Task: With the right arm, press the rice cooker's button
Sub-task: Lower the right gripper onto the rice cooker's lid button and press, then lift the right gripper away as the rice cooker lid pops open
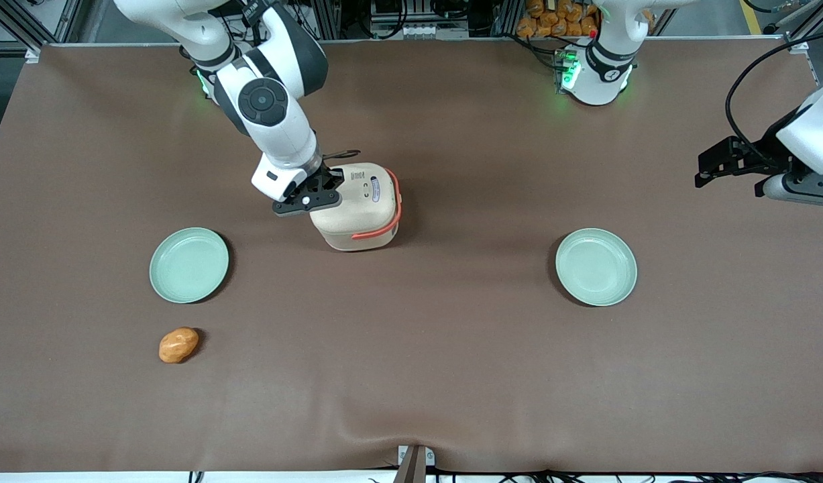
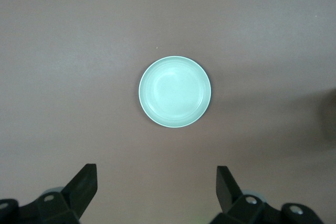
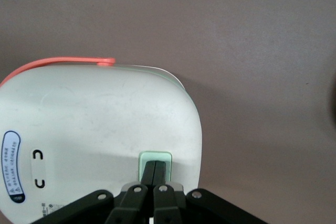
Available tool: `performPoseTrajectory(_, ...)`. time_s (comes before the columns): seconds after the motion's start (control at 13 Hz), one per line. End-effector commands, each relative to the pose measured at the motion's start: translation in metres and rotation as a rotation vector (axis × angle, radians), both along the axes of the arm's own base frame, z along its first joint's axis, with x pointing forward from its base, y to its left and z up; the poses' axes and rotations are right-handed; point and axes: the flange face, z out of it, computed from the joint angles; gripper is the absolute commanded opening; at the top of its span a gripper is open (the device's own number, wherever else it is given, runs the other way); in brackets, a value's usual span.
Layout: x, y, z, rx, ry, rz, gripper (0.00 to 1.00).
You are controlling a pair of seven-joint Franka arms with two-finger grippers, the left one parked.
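The rice cooker [image 1: 359, 209] stands on the brown counter [image 1: 451, 376] near its middle, between the two mint-green plates and slightly farther from the front camera than either, its coral-orange handle [image 1: 386, 218] folded down around the body. The right arm [image 1: 270, 100] reaches down to it, and the hand [image 1: 312, 198] sits on the cooker's top edge. In the right wrist view the hand [image 3: 156, 174] has its two fingers [image 3: 150, 172] pressed together (no gap between them), their tips on the pale green button [image 3: 156, 159] of the rice cooker [image 3: 100, 129]. One plate [image 1: 189, 264] lies toward the working arm's end, with an orange-brown bread roll [image 1: 178, 345] nearer the front camera than it. The other plate [image 1: 596, 266] lies toward the parked arm's end.
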Motion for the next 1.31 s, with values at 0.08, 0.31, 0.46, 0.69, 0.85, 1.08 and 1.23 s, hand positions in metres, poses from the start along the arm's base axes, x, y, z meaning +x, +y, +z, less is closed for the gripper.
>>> performPoseTrajectory(0.08, -0.002, 0.002, -0.012, -0.023, -0.017, 0.008, 0.0)
performPoseTrajectory(0.31, -0.008, -0.002, -0.027, -0.027, -0.02, 0.015, 0.0)
performPoseTrajectory(0.46, -0.007, -0.004, -0.029, -0.024, -0.024, 0.01, 0.0)
performPoseTrajectory(0.69, 0.003, -0.008, 0.005, -0.024, -0.036, -0.014, 0.0)
performPoseTrajectory(0.85, 0.014, -0.015, 0.061, -0.048, -0.016, -0.034, 0.0)
performPoseTrajectory(1.08, 0.035, -0.029, 0.149, -0.032, -0.035, -0.078, 0.0)
performPoseTrajectory(1.23, 0.054, -0.059, 0.198, -0.023, -0.054, -0.134, 0.62)
